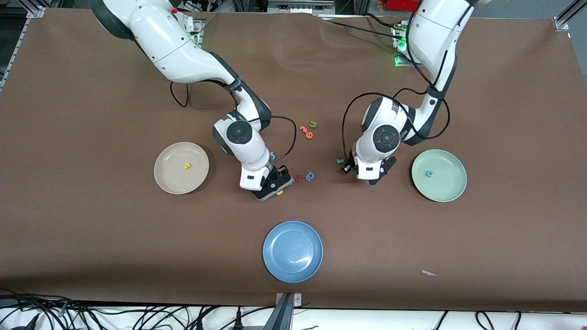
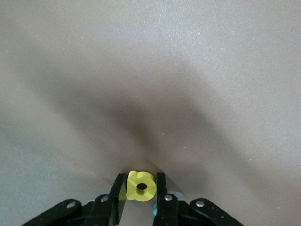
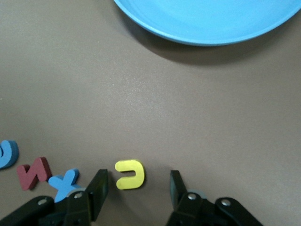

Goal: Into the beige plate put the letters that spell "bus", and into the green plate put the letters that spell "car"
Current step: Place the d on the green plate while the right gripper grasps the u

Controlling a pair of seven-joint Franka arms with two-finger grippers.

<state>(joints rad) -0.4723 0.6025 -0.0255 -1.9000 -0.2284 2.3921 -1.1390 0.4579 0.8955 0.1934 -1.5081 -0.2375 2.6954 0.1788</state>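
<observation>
My left gripper is shut on the yellow "a", low over the table between the teal "r" and the green plate. The hand hides that letter in the front view. The green plate holds the teal "c". My right gripper is open and low, its fingers either side of the yellow "u", which lies flat on the table. The beige plate holds the yellow "s". A teal letter peeks out beside the right arm.
The blue plate sits near the front edge, close to the right gripper. A red letter and a darker blue "a" lie beside the right gripper. Orange letters and a green "u" lie farther back.
</observation>
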